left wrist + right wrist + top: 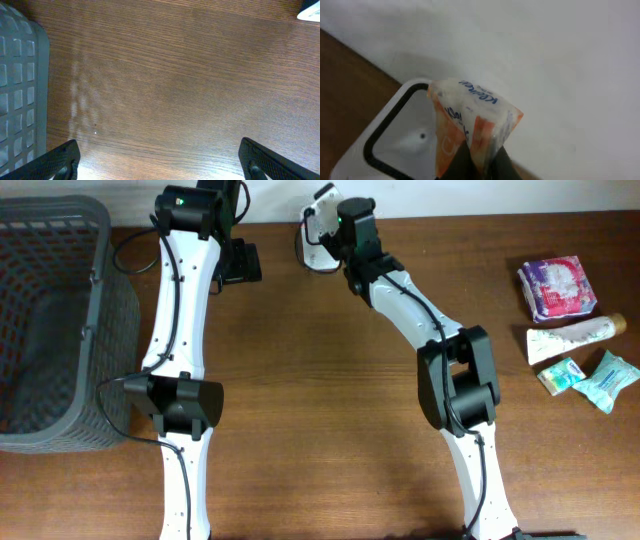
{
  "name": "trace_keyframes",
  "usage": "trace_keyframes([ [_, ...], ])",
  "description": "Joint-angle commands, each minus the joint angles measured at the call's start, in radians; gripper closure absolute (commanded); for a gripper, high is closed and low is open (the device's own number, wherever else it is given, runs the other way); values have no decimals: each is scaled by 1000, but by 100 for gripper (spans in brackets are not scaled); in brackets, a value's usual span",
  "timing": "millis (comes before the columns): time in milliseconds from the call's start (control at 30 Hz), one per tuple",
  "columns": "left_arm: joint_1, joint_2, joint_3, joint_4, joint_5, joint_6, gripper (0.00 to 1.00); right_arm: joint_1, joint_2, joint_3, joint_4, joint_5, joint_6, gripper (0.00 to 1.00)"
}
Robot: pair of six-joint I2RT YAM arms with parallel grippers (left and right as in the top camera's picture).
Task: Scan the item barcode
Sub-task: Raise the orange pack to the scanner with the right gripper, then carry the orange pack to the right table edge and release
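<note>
Matt wood-grain table, grey plastic basket, glossy packet

Orange-white packet near white scanner

grey mesh basket at left edge of wooden table; far right: purple-pink pack, white tube just below, small green-white packet beside crumpled teal packet

Brown wood-grain counter fills the overhead view under soft, even light; a plain white wall borders it at 12 o'clock, a grey mesh basket sits at 9 o'clock
</note>
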Motion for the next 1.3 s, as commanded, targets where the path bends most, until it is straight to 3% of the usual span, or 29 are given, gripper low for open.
trace_keyframes([
  [0, 3, -3, 8, 2, -11, -7, 1, 17, -23, 23, -14, 6, -174, 96],
  [233, 3, -3, 8, 2, -11, -7, 1, 40, -23, 23, -12, 30, -425, 96],
  [533, 3, -3, 8, 2, -11, -7, 1, 43, -27, 23, -56, 95, -311, 96],
  [700, 3, -3, 8, 2, -11, -7, 1, -40, -131, 37, -74, 262, 187, 96],
  [733, 3, -3, 8, 2, -11, -7, 1, -81, -171, 37, -131, 309, 343, 96],
  [800, 3, -3, 8, 2, -11, -7, 1, -161, -238, 37, -282, 328, 584, 96],
  [833, 3, -3, 8, 2, -11, -7, 1, -242, -283, 37, -446, 328, 822, 96],
  [933, 3, -3, 8, 2, -11, -7, 1, -416, -324, 37, -824, 270, 1252, 96],
  [1067, 3, -3, 8, 2, -11, -7, 1, -641, -314, 29, -1181, 159, 1430, 96],
  [1267, 3, -3, 8, 2, -11, -7, 1, -835, -314, -65, -1262, 210, 1403, 96],
])
